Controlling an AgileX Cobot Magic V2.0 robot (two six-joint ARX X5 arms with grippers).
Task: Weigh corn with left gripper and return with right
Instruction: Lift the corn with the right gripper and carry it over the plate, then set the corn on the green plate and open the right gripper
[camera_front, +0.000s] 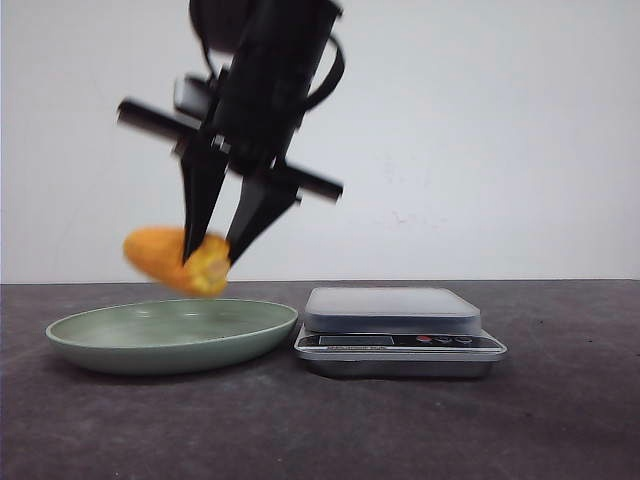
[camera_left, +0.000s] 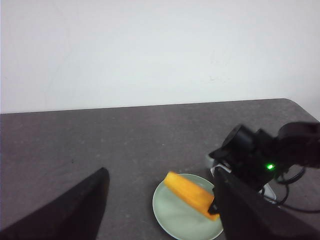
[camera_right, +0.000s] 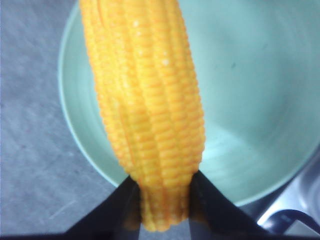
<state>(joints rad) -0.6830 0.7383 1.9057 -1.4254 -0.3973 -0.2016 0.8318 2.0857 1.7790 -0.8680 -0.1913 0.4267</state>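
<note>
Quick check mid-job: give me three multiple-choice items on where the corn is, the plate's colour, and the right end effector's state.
1. The corn is:
A. on the scale
B. in the air over the plate
C. lying on the table

2. The plate is:
A. pale green
B. red
C. black

3. The right end effector is:
A. open and empty
B. shut on nothing
C. shut on the corn

Answers:
1. B, the front view shows a gap between cob and plate.
2. A, every view shows a light green dish.
3. C, the right wrist view shows both fingers clamping the cob's end.
</note>
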